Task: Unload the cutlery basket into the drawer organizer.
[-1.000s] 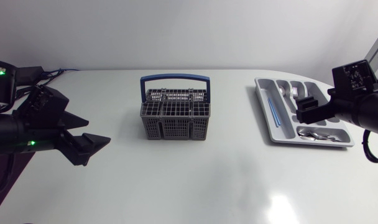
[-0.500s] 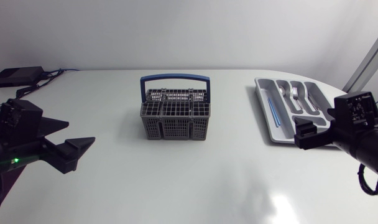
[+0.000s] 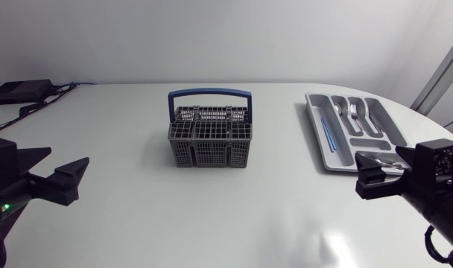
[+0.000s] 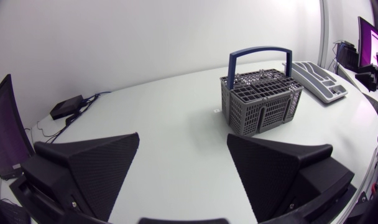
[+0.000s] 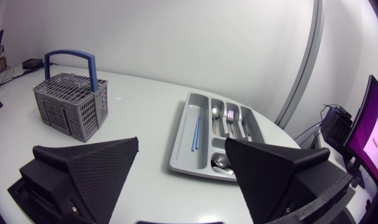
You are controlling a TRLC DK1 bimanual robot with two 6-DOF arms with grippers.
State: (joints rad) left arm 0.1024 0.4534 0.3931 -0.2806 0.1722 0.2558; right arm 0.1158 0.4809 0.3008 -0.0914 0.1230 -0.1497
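The basket (image 3: 210, 138) is stood upright at the middle of the table (image 3: 211, 223), handle (image 3: 209, 93) up, well apart from both arms. The organizer (image 3: 337, 159) is laid at the table's right side, w/ blue sticks (image 3: 325, 134) in its long slot, forks (image 3: 353, 112) in a far slot and spoons (image 5: 221, 163) in the near cross slot. The left gripper (image 4: 183, 138) is held well above the table at the left edge, fingers spread wide, nothing btwn them. The right gripper (image 5: 182, 142) is held near the organizer's near end, fingers likewise spread wide and empty. No cutlery can be made out above the basket's grid (image 3: 210, 119), so whether anything is left inside can't be told; the unloading is judged done or nearly so. Risks from here: if a reach into the basket is made, the broad fingers could be caught on the handle or the grid. The prob. light basket could then be dragged or tipped, esp. as it isn't braced by the other arm. A thin item could be pinched off-centre and be swung or dropped en route to the organizer. The organizer could be clipped by the right gripper, given how close the two are, and be shoved or have its sorted pieces jumbled. An item could also be let go into the wrong slot, e.g. a fork among the spoons, if the release is made too high or w/o alignment.
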